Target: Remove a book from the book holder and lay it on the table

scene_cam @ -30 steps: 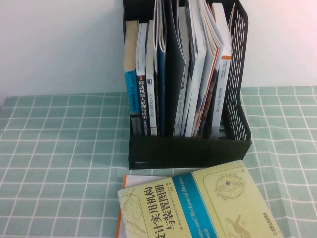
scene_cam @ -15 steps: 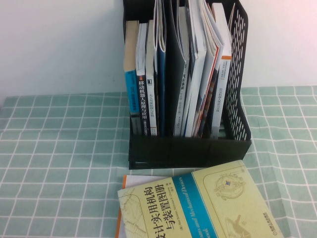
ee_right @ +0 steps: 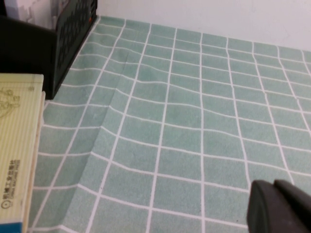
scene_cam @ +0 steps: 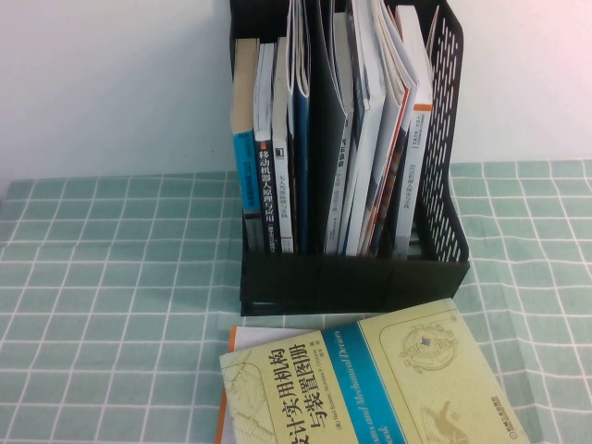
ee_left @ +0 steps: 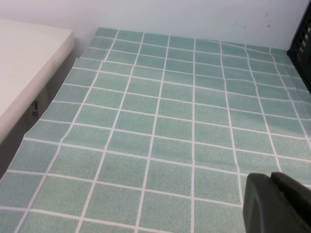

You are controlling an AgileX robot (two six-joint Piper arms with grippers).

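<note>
The book (scene_cam: 388, 388), pale yellow-green with a blue band and black characters, lies flat on the table (scene_cam: 111, 277) in front of the black book holder (scene_cam: 351, 277). Its edge also shows in the right wrist view (ee_right: 17, 145). The holder stands upright with several books in its slots. Neither arm shows in the high view. My left gripper (ee_left: 272, 180) is shut and empty above bare cloth, left of the holder (ee_left: 302, 39). My right gripper (ee_right: 275, 187) is shut and empty above cloth, right of the holder (ee_right: 73, 29) and apart from the book.
A white book with orange edges (scene_cam: 242, 338) lies under the yellow-green book. A white wall stands behind the holder. A pale tabletop edge (ee_left: 24, 63) lies beyond the cloth's left side. The cloth is wrinkled right of the holder (ee_right: 121, 97).
</note>
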